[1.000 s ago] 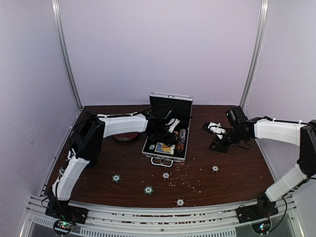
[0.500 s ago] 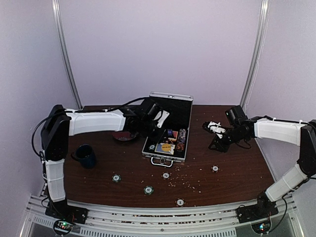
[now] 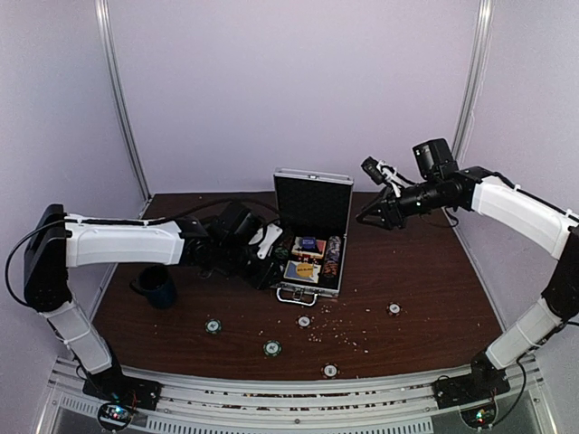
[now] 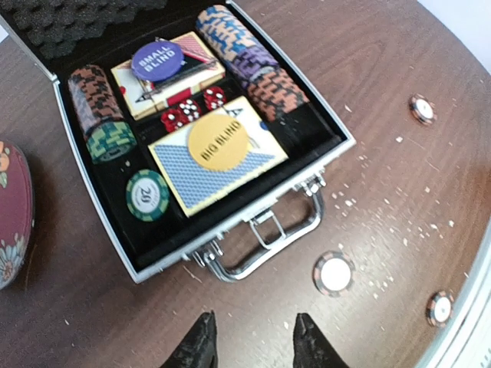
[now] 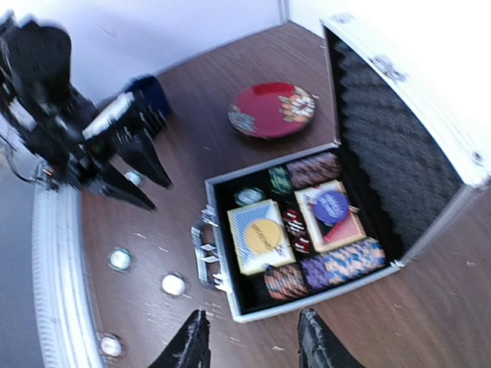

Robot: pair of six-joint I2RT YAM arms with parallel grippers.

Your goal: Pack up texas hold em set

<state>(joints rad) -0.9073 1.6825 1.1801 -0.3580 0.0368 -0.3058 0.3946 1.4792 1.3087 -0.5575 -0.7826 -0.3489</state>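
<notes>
The silver ribbed case [image 3: 327,268] stands open mid-table, lid [image 3: 313,203] upright. In the left wrist view its black tray [image 4: 331,129] holds rows of chips [image 4: 244,55], two card boxes [image 4: 218,151], red dice [image 4: 186,110], a blue disc [image 4: 163,59], a yellow disc and a green chip [image 4: 147,195]. Several loose chips lie on the table [image 3: 271,347] [image 4: 334,274]. My left gripper [image 3: 271,260] [image 4: 252,346] is open and empty, just in front of the case's handle [image 4: 261,245]. My right gripper [image 3: 366,192] [image 5: 253,349] is open and empty, raised to the right of the lid.
A dark blue mug [image 3: 156,286] stands at the left, also seen in the right wrist view [image 5: 149,92]. A red patterned plate [image 5: 271,108] lies left of the case, mostly behind my left arm in the top view. White crumbs dot the table in front of the case.
My left gripper has drawn out of the case, back to its front left, uncovering the mug. My right gripper has lifted off the table, up and left toward the lid.
</notes>
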